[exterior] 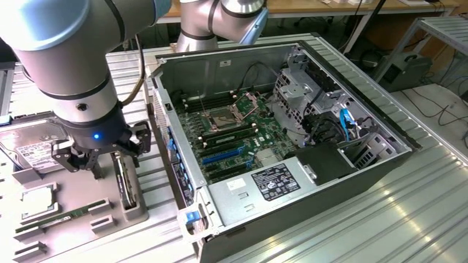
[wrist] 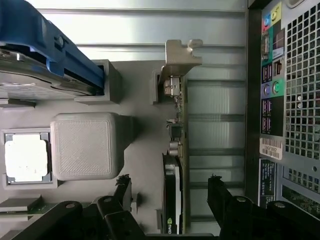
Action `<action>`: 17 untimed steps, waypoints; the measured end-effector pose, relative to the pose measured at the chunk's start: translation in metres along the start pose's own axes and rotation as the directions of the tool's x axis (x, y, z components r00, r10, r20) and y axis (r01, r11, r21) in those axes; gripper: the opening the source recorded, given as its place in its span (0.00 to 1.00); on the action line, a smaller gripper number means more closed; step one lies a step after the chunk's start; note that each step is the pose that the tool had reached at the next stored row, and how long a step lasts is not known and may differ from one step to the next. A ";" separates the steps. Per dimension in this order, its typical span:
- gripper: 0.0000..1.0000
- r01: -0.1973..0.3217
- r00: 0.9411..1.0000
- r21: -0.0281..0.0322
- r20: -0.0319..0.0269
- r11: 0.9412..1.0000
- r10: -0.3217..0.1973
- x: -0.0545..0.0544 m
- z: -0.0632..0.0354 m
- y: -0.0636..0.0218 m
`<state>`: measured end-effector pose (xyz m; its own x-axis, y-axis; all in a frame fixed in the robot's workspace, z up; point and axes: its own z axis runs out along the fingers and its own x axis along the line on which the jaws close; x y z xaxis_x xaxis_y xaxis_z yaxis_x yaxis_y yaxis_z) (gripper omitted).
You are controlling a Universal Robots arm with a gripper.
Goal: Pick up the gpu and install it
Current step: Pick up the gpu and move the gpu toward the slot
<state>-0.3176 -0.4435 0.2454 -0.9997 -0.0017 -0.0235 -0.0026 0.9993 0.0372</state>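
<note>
Green-edged, the gpu (wrist: 176, 125) is standing on edge in the grey tray (wrist: 142, 160), at eight o'clock from the open case (exterior: 219, 71) in the exterior view. The gripper (wrist: 169, 185) is hovering with fingers apart, straddling it. The pick-up seems to be the step in hand, calling for a square, centred squeeze.

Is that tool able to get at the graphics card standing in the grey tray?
Probably yes: the tool hangs open above the gpu, straddling the upright card, with nothing between them.
</note>
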 end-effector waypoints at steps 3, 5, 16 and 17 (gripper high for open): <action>0.73 0.000 1.000 0.001 0.000 1.000 0.000 0.000 0.0061 -0.0009; 0.73 0.000 1.000 0.001 0.000 1.000 0.000 0.000 0.0106 -0.0011; 0.73 0.000 1.000 0.001 0.000 1.000 0.000 0.001 0.0229 -0.0016; 0.73 0.000 1.000 0.001 0.000 1.000 0.000 0.001 0.0230 -0.0016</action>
<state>-0.3176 -0.4442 0.2224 -0.9997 -0.0018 -0.0234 -0.0026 0.9994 0.0359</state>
